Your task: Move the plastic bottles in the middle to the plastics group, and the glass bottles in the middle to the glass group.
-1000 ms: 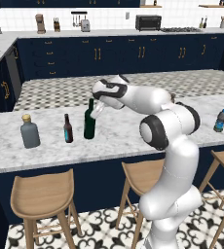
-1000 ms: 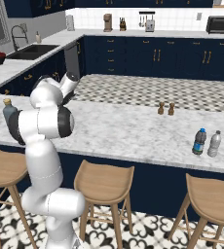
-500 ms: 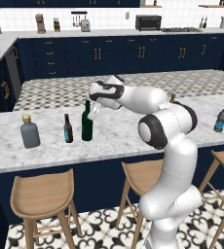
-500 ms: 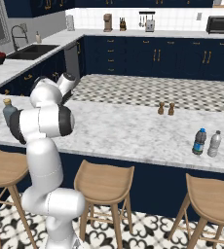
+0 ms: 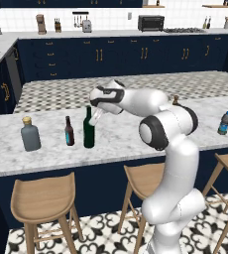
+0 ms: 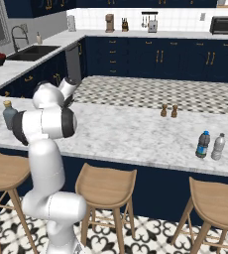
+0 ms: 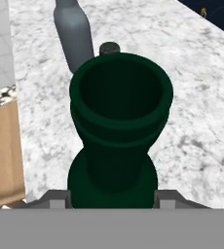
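Barely shifted sideways along the counter over the last second, the green glass bottle now stands upright just beside the small brown bottle, near the counter's front edge, with the grey flask further left. The gripper has its jaws narrowed on the bottle's body, just below the neck. Glass this tall is likely heavy, smooth and top-heavy, so a hold just below the neck suits it. 2 plastic bottles wait toward the counter's right end.
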Robot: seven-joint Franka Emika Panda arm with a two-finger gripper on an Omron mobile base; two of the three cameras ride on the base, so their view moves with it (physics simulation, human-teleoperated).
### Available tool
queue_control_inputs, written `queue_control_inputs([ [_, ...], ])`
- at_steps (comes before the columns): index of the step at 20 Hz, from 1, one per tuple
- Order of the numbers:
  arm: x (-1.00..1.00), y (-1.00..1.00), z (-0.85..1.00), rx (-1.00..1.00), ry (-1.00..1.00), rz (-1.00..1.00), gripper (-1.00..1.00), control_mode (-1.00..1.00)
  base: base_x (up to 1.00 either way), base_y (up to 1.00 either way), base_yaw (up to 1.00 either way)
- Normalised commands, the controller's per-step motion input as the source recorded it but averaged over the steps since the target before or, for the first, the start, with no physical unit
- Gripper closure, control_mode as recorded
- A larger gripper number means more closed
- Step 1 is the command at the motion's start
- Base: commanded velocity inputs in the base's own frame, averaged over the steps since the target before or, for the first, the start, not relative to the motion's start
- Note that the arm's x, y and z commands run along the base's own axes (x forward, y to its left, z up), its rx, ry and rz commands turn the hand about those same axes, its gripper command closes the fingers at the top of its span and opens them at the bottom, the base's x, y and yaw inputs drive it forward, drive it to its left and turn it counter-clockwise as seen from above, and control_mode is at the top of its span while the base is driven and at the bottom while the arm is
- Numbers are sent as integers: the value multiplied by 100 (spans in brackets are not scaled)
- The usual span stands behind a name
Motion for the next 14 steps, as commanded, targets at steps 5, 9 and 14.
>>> queue_control_inputs([
  [5,2,0,-22,0,0,0,100,-100,0,0,0],
  [9,45,0,20,-2,0,0,100,-100,0,0,0],
  [14,59,2,13,-3,0,0,100,-100,0,0,0],
])
